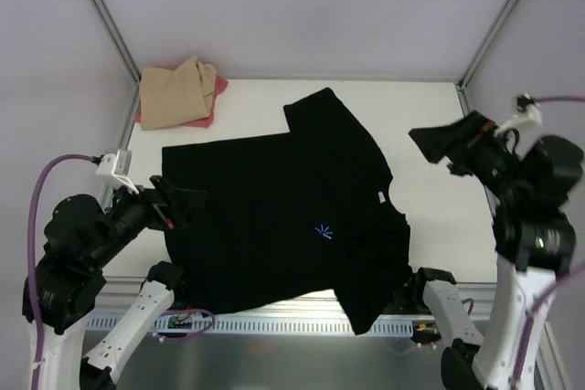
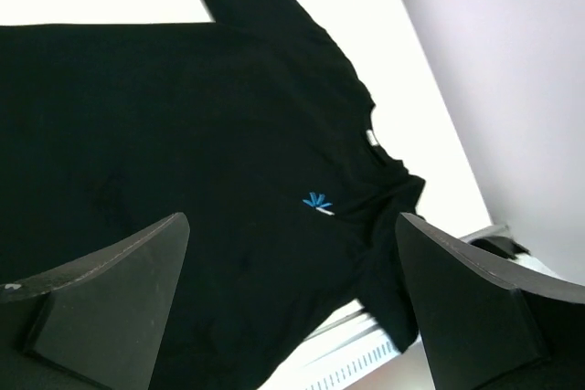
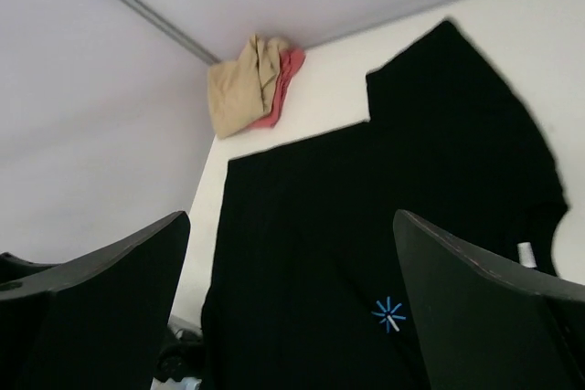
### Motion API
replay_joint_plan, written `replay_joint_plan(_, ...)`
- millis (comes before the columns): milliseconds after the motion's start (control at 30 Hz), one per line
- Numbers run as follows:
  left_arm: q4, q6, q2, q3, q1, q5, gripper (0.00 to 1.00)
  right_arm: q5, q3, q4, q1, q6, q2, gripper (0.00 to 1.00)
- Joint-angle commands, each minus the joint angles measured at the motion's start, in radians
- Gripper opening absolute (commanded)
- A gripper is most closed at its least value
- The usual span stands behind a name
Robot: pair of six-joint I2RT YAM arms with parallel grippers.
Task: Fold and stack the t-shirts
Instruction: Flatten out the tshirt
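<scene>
From above, the black shirt [image 1: 274, 216] lay spread flat on the table [image 1: 430, 116], one sleeve hanging over the near edge at 6 o'clock. The left gripper [image 1: 178, 203] hovered at its 9 o'clock edge, jaws wide apart. The right gripper [image 1: 448, 143] stood off at 3 o'clock, jaws likewise spread. A tan shirt [image 1: 174, 93] sat on a pink shirt [image 1: 218, 98] at 11 o'clock.

In the left wrist view, the blue mark [image 2: 317, 200] showed between the spread fingers [image 2: 119, 299].

The right wrist view looked down on the black shirt past parted fingers, with the tan shirt beyond at 12 o'clock.

Stacked t-shirts [image 1: 178, 96] apparently crowd far-left corner.
</scene>
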Motion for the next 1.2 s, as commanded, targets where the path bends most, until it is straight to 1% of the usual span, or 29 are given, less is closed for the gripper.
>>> replay_joint_plan(0,0.121,-0.071,0.029,-0.098,0.009,0.142,0.99,-0.205,-0.185,0.245,0.005,0.114,0.232,1.00)
replay_joint_plan(33,0.158,-0.082,0.025,-0.128,0.009,0.173,0.99,-0.228,-0.204,0.339,0.008,0.130,0.278,0.99)
replay_joint_plan(67,0.245,-0.090,0.018,-0.155,0.009,0.205,0.99,-0.249,-0.213,0.378,0.014,0.147,0.329,1.00)
replay_joint_plan(100,0.295,-0.100,0.003,-0.219,0.009,0.243,0.99,-0.251,-0.212,0.395,0.025,0.145,0.437,0.99)
replay_joint_plan(133,0.338,-0.108,-0.005,-0.250,0.009,0.289,0.99,-0.254,-0.192,0.425,0.031,0.141,0.496,0.99)
replay_joint_plan(200,0.407,-0.113,-0.011,-0.316,0.009,0.297,0.99,-0.277,-0.164,0.459,0.040,0.141,0.606,1.00)
replay_joint_plan(233,0.419,-0.107,-0.006,-0.332,0.009,0.311,0.99,-0.286,-0.132,0.493,0.044,0.144,0.707,1.00)
replay_joint_plan(300,0.445,-0.091,0.014,-0.361,0.011,0.326,0.99,-0.294,-0.095,0.513,0.050,0.144,0.801,0.99)
replay_joint_plan(333,0.452,-0.088,0.020,-0.372,0.009,0.333,0.99,-0.296,-0.077,0.525,0.051,0.141,0.885,0.99)
replay_joint_plan(433,0.496,-0.081,0.044,-0.410,0.009,0.342,0.99,-0.309,-0.008,0.531,0.056,0.144,0.999,0.94)
replay_joint_plan(467,0.505,-0.081,0.054,-0.418,0.009,0.348,0.99,-0.302,0.012,0.536,0.056,0.145,1.060,0.93)
replay_joint_plan(567,0.554,-0.084,0.086,-0.444,0.009,0.369,0.99,-0.256,0.026,0.547,0.054,0.148,1.160,0.92)
replay_joint_plan(733,0.590,-0.078,0.118,-0.471,0.009,0.377,0.99,-0.178,0.023,0.600,0.053,0.184,1.260,0.92)
replay_joint_plan(900,0.594,-0.065,0.126,-0.497,0.009,0.371,0.99,-0.162,0.045,0.609,0.053,0.205,1.368,0.92)
replay_joint_plan(1167,0.599,-0.058,0.132,-0.502,0.009,0.369,0.99,-0.147,0.054,0.625,0.053,0.213,1.448,0.91)
